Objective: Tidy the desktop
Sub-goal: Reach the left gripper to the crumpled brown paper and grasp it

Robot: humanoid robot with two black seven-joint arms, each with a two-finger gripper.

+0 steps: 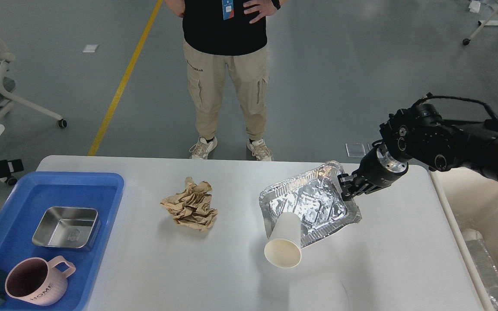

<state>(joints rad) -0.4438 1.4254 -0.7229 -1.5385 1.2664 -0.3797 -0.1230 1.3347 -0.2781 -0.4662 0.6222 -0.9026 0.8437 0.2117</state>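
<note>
The right gripper (347, 186) reaches in from the right and meets the right rim of the foil tray (314, 203). Its fingers (345, 178) are dark and small here; they seem to close on the tray's rim, but how far apart they stand cannot be told for sure. The tray looks tilted, its right side raised. A white paper cup (284, 239) lies on its side with its base on the tray's near left corner, its open mouth pointing toward the camera and resting on the surface. Left of the foil tray, well apart, sits a crumpled brown paper ball (191, 205). Farther left, at the edge of the white desktop (214, 276), a blue tray (102, 203) holds a steel container (66, 226) and a pink mug (37, 280). Right of the foil tray, past the surface's edge, stands a beige bin (491, 203). The left arm's gripper is just in view at the far left edge.
</note>
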